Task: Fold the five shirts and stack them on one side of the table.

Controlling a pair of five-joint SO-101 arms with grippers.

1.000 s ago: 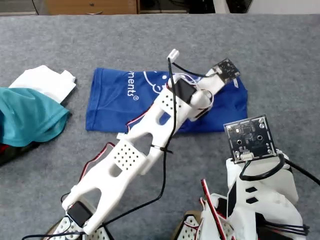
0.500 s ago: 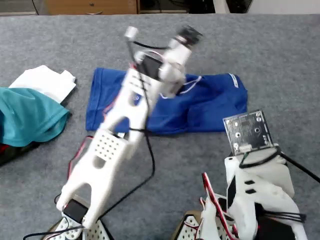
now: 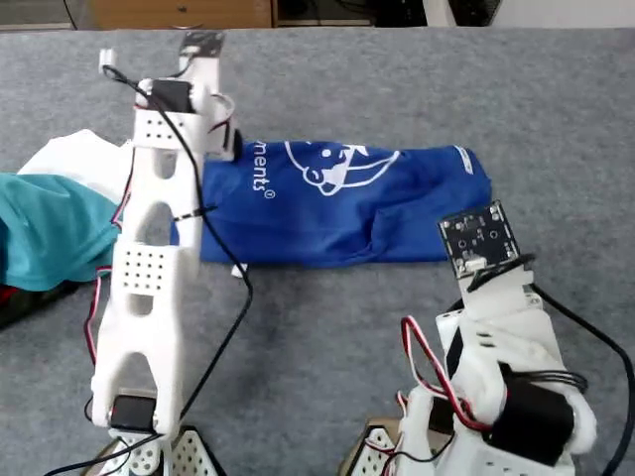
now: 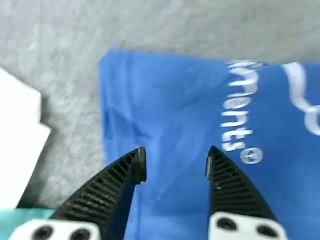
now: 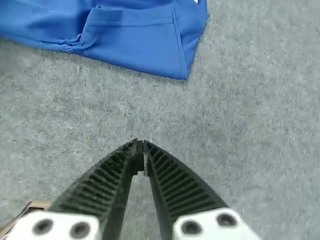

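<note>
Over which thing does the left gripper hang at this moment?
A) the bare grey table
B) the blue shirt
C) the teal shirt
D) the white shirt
B: in the left wrist view the open left gripper hangs over the blue shirt, close to its end.

white lettering (image 3: 260,166) printed on the blue shirt (image 3: 407,213), ended by a small circled mark (image 4: 250,156), a white outline drawing (image 3: 337,165) set beside it
</note>
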